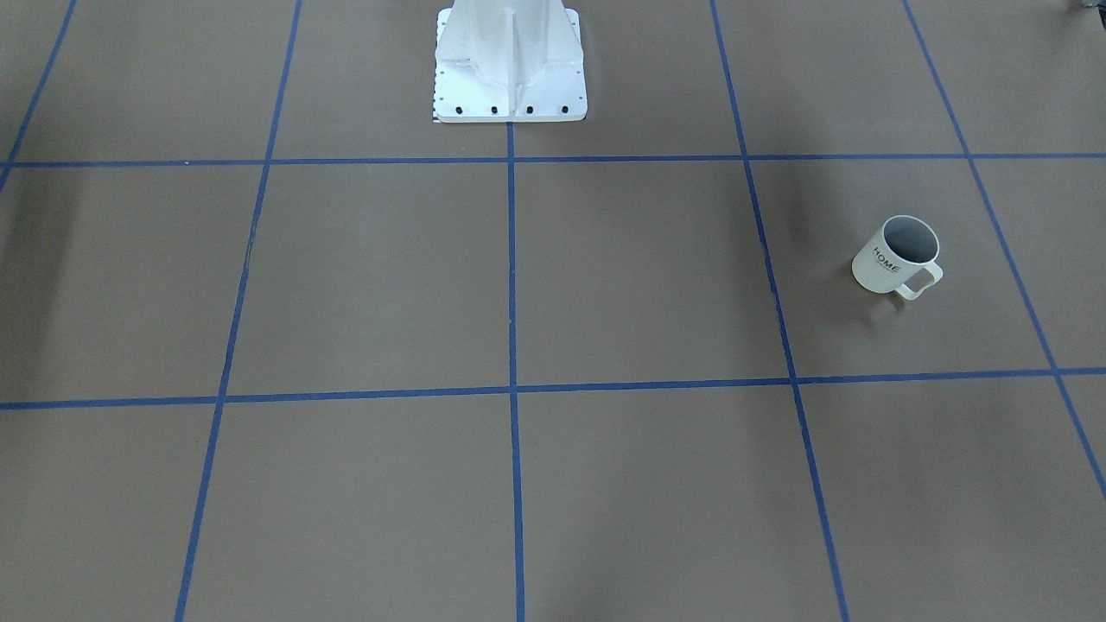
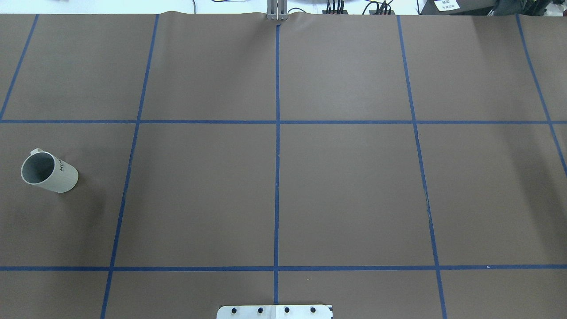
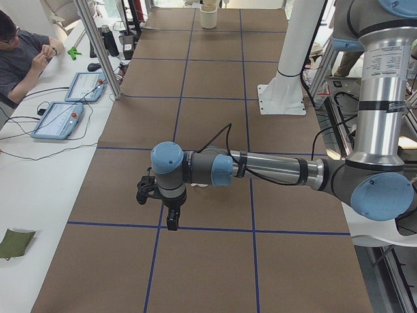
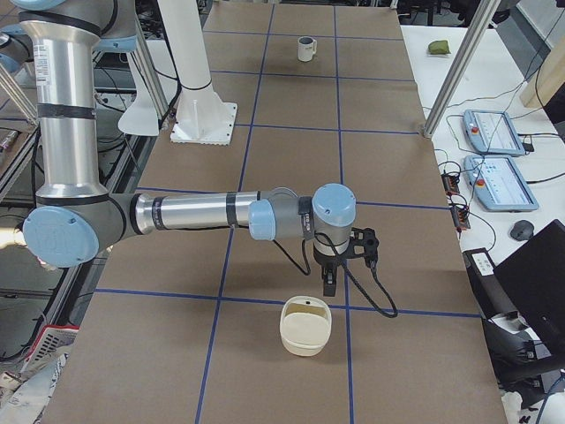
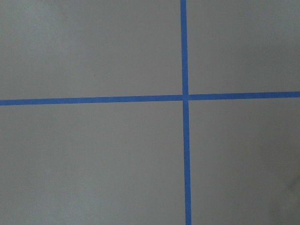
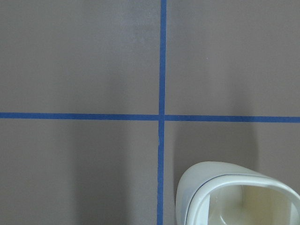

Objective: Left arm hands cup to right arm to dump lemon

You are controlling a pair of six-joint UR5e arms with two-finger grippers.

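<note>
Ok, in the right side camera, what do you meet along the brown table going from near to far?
Cream bowl → right gripper hanging over the table → white pedestal base → cream-white mug at the far end.

I'm seeing the left arm (image 3: 260, 168) stretching out level, wrist bending down, left gripper (image 3: 171, 223) pointing straight down. The right arm (image 4: 194, 212) is posing likewise: forearm level, right gripper (image 4: 330, 288) pointing down. Both sets of jaws are parted.
</note>
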